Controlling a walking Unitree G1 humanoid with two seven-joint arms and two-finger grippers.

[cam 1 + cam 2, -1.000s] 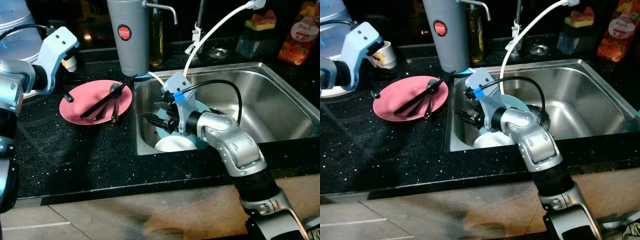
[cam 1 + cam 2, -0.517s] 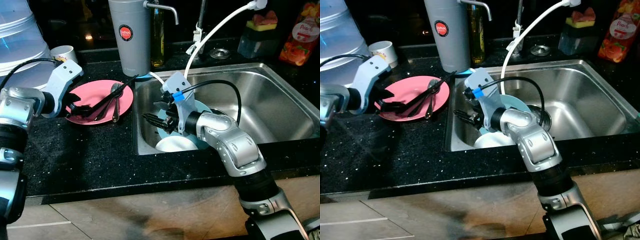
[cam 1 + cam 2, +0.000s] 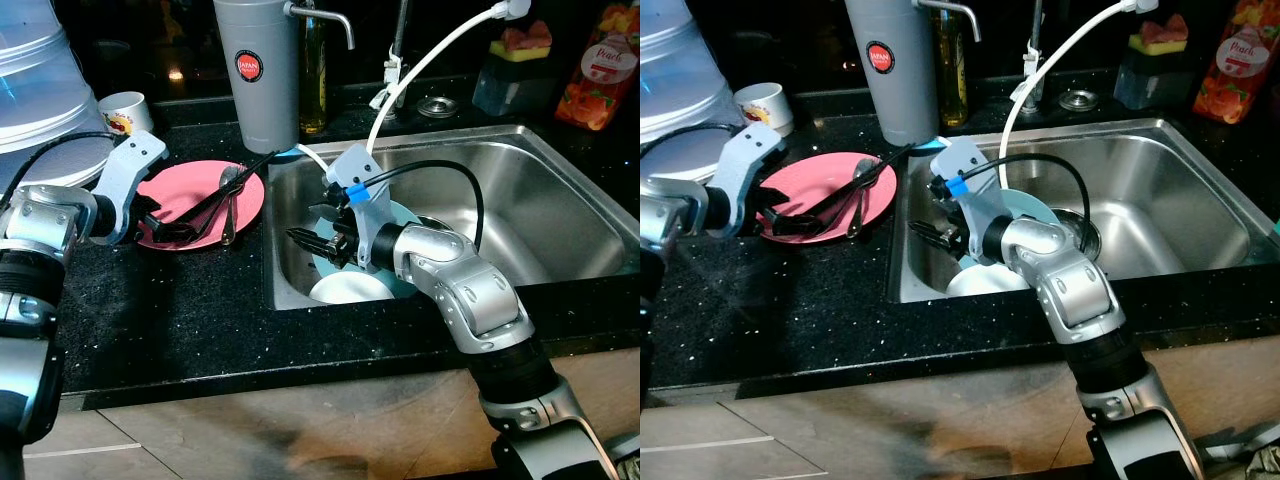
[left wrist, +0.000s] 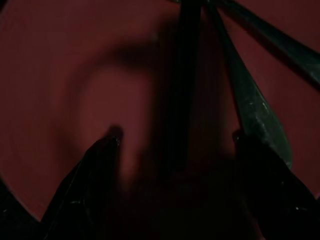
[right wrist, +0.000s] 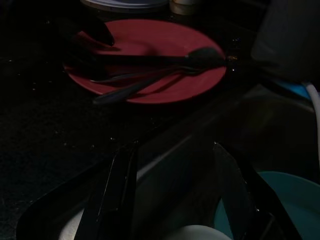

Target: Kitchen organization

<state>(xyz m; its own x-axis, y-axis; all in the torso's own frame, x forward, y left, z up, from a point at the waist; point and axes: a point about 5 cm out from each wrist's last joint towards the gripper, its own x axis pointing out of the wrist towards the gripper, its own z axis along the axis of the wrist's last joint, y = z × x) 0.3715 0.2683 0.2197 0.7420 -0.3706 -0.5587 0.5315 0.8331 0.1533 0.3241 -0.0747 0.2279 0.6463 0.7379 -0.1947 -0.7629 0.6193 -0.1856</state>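
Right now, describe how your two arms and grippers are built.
Both arms are jointed silver metal with black bands. Each wrist carries a pale blue-white housing with a looping black cable. The right gripper and left gripper have two long black fingers; the right housing shows a blue tag.

2 silver jointed arms — pale-blue wrist housings, looping black cables, a blue clip — ending in long black fingers.

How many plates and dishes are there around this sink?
3 that I can make out: a pink plate on the counter left of the sink, a teal dish inside the sink, and a white dish in front of it. More may be hidden behind the right arm.
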